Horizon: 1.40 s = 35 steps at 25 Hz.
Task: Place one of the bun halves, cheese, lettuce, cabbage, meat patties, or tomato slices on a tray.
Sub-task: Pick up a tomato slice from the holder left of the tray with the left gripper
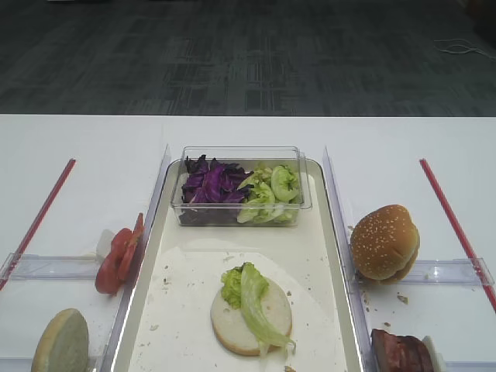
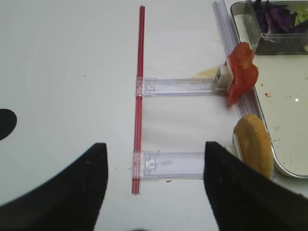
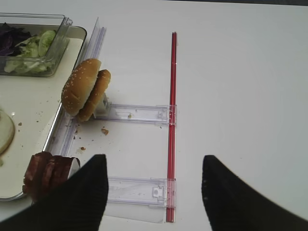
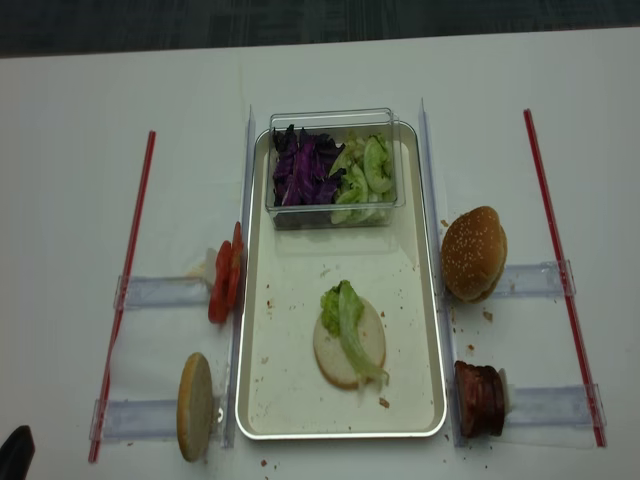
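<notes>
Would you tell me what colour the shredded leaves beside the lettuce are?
Dark purple shredded cabbage, clearest in the exterior high view.

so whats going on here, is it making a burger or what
Looks like a burger is being built on the tray. A bun half lies flat there with lettuce draped over it. Neither gripper holds anything: the left gripper and right gripper both hang open over the table at the sides. Tomato slices and another bun half stand in holders left of the tray, a sesame bun and meat on the right. A clear box on the tray holds cabbage and more lettuce.
</notes>
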{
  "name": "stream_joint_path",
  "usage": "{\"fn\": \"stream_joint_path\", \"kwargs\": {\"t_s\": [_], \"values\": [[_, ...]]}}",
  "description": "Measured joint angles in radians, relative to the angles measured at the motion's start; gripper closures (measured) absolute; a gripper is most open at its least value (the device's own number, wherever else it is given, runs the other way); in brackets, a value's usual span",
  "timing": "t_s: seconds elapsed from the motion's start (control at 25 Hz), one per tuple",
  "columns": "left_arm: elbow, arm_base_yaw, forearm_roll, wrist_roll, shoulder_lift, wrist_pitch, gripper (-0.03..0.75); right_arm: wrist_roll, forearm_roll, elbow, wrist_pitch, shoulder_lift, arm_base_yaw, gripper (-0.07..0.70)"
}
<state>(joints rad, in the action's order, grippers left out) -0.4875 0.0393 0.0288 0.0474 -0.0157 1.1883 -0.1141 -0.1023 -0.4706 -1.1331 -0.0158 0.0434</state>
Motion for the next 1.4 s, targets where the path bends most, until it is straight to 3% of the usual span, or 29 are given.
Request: {"fn": "stream_joint_path", "kwargs": {"t_s": [0.32,1.04,1.4], "values": [[0.000,0.000,0.000,0.000,0.030,0.000,0.303,0.000,0.000,0.000,0.000,0.000,0.000,0.199],[-0.012,0.030,0.000,0.024,0.473,0.025,0.303,0.002,0.002,0.000,0.000,0.000,0.000,0.199],[-0.093,0.030,0.000,0.024,0.682,0.044,0.303,0.005,0.002,0.000,0.000,0.000,0.000,0.199]]}}
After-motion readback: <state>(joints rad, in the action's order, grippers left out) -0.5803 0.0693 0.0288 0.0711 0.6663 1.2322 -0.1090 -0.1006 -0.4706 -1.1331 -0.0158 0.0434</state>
